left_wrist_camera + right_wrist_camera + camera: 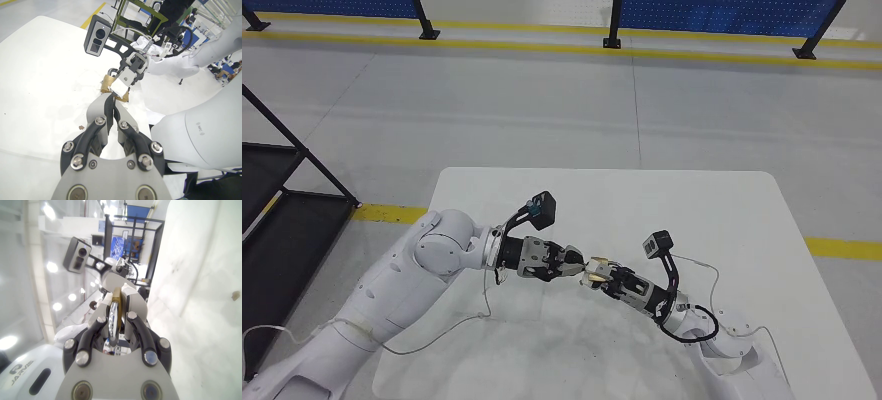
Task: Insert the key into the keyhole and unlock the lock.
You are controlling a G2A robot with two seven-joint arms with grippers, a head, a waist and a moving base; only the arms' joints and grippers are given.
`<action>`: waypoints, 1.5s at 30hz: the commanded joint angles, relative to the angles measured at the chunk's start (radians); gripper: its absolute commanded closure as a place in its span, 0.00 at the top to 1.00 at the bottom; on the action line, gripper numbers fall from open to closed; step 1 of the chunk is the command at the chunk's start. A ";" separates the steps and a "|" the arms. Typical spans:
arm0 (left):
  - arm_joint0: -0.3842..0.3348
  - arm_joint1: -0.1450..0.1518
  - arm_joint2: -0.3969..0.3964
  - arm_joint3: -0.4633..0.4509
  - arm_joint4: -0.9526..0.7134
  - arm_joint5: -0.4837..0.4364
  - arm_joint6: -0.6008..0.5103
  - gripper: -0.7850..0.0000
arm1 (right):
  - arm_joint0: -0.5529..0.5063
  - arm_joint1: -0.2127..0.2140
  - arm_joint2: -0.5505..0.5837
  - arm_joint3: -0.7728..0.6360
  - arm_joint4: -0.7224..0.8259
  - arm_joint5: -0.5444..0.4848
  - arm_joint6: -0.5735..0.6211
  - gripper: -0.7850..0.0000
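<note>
While my 2 arms meet above the white table (542, 200) | left gripper (113, 99): fingers pressed together on what I take for the key, tips at the base of the brass padlock (106, 83) | right gripper (118, 295): clamped round that padlock's body | progress: insertion apparently begun; turn and chrome shackle (113, 321) release remain.
</note>
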 commanded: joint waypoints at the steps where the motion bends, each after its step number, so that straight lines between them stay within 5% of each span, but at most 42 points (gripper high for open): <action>1: 0.002 0.000 -0.001 -0.001 0.005 -0.001 0.002 0.00 | 0.000 0.000 0.000 0.000 0.000 0.000 0.000 0.00; 45: 0.053 0.011 -0.040 -0.067 0.143 -0.010 0.076 0.00 | 0.000 0.000 0.000 0.000 0.000 0.000 0.000 0.00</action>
